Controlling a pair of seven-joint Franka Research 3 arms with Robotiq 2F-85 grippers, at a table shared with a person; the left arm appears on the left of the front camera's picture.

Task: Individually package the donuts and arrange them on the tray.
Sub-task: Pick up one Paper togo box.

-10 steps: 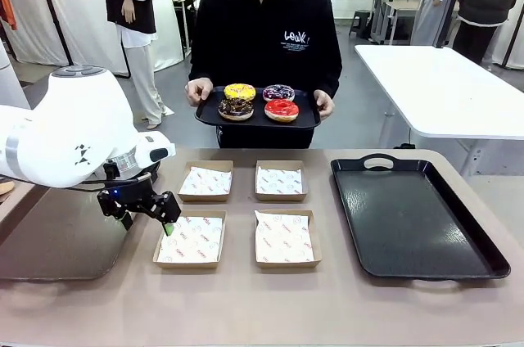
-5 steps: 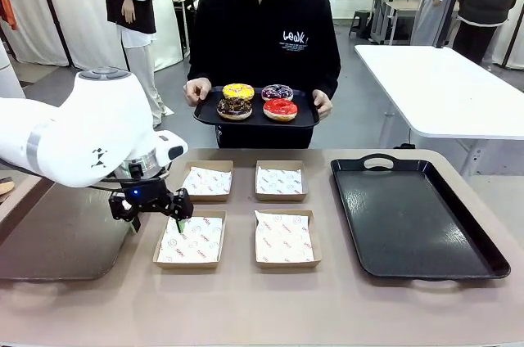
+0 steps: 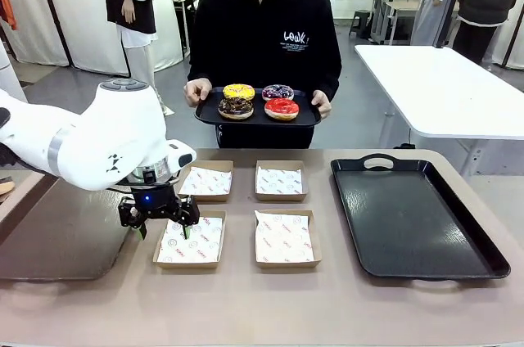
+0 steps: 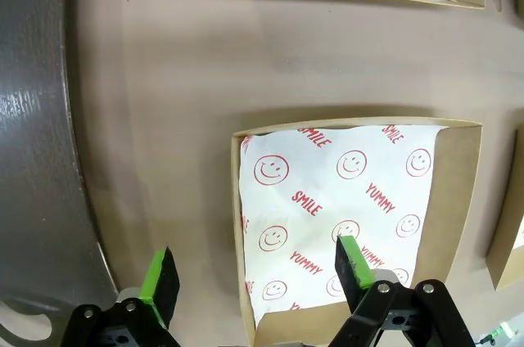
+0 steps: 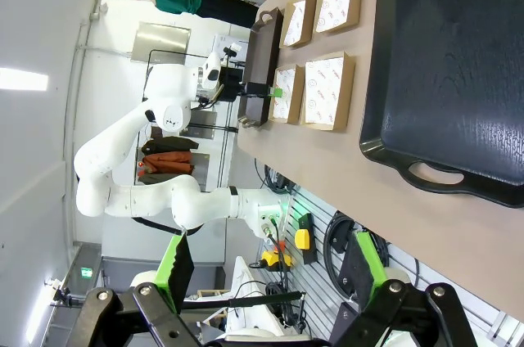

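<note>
Flat on the small black serving tray (image 3: 206,118) lie the yellow sprinkled donut (image 3: 239,91) at its far left, purple-dark sprinkled donut (image 3: 278,92) far right, chocolate donut (image 3: 236,107) near left, glossy red donut (image 3: 282,109) near right.

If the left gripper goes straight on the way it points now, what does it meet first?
Likely the left wall of the brown cardboard box lined with smiley-printed paper; the left gripper straddles it, depth unclear.

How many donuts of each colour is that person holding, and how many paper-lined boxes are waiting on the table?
Yellow donut: 1
Chocolate donut: 1
Purple donut: 1
Red donut: 1
Paper-lined boxes: 4
Total: 8
</note>
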